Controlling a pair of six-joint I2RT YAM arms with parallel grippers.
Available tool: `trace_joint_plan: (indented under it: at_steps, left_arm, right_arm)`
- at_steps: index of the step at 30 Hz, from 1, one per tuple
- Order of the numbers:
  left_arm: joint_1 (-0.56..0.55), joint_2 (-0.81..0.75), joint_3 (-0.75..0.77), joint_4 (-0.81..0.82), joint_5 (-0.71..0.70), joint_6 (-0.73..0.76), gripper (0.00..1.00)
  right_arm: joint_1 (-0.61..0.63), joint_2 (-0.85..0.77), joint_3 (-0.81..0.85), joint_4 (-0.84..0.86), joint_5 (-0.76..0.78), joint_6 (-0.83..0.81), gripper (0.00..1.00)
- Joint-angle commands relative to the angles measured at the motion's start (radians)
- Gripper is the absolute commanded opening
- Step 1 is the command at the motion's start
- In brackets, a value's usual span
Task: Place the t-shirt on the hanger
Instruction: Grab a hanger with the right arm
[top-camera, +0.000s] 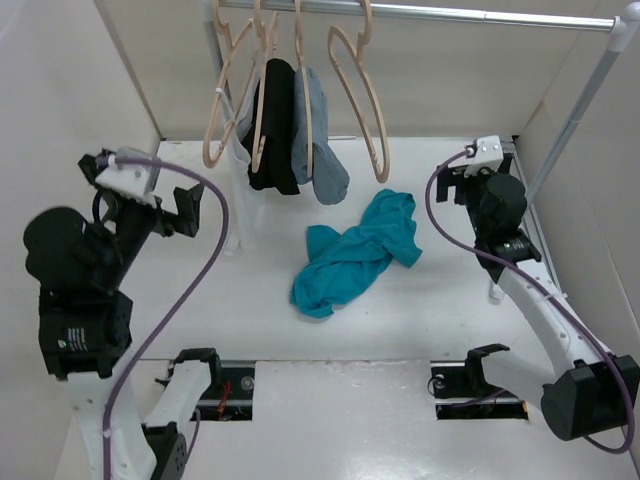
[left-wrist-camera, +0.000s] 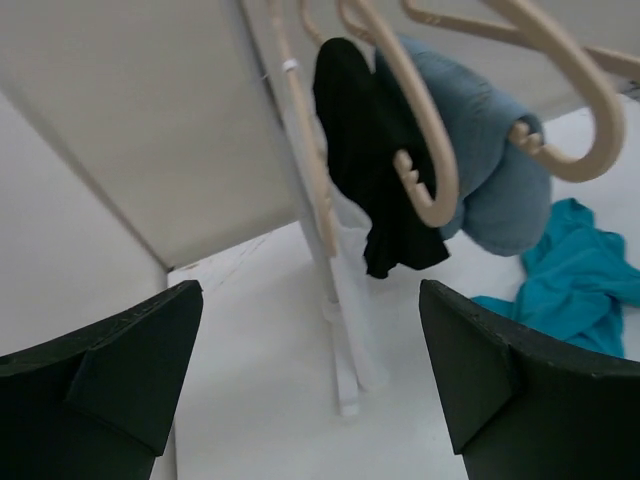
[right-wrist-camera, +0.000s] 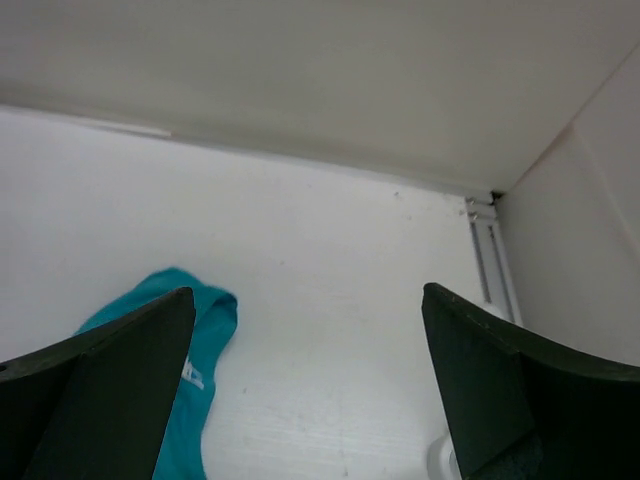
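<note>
The teal t-shirt lies crumpled on the white table near the middle; part of it shows at the right of the left wrist view and at the lower left of the right wrist view. The bare beige hanger hangs on the rail, rightmost of the row. My left gripper is raised at the left, open and holding nothing, pointing toward the hanging clothes. My right gripper hovers right of the t-shirt, open and holding nothing.
On the rail hang a hanger with a white tie, one with a black garment and one with a grey-blue garment. A white rack post stands under them. Walls close in on three sides.
</note>
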Motion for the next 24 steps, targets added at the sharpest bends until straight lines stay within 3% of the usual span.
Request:
trace_joint_plan:
  at_steps: [1,4,6,13,15,17,22,24]
  left_arm:
    - [0.002,0.175,0.179,-0.169,0.232,-0.040,0.86]
    - [0.002,0.357,0.414,-0.277,0.325,-0.083,0.66]
    - [0.002,0.455,0.544,-0.298,0.400,-0.122,0.64]
    - [0.002,0.508,0.626,-0.100,0.501,-0.224,0.60]
    - [0.002,0.499,0.590,-0.046,0.479,-0.215,0.60]
    - [0.002,0.436,0.460,0.003,0.430,-0.215,0.60]
    - [0.002,0.209,0.107,0.351,0.298,-0.293,0.70]
    - [-0.010,0.200,0.102,0.342,0.264,-0.302,0.71]
  right_arm:
    - [-0.027,0.013,0.081,-0.247,-0.112,0.073,0.99]
    - [-0.027,0.024,0.114,-0.343,-0.123,0.085,0.99]
    - [-0.027,0.012,0.159,-0.417,-0.149,0.096,0.99]
    - [0.028,-0.175,0.297,-0.453,-0.120,0.078,0.95]
    - [0.050,-0.200,0.334,-0.482,-0.085,0.078,0.95]
    - [0.059,-0.211,0.409,-0.511,-0.085,0.078,0.93]
    - [0.117,-0.165,0.622,-0.569,-0.237,0.067,0.91]
    - [0.146,-0.121,0.737,-0.569,-0.277,0.067,1.00]
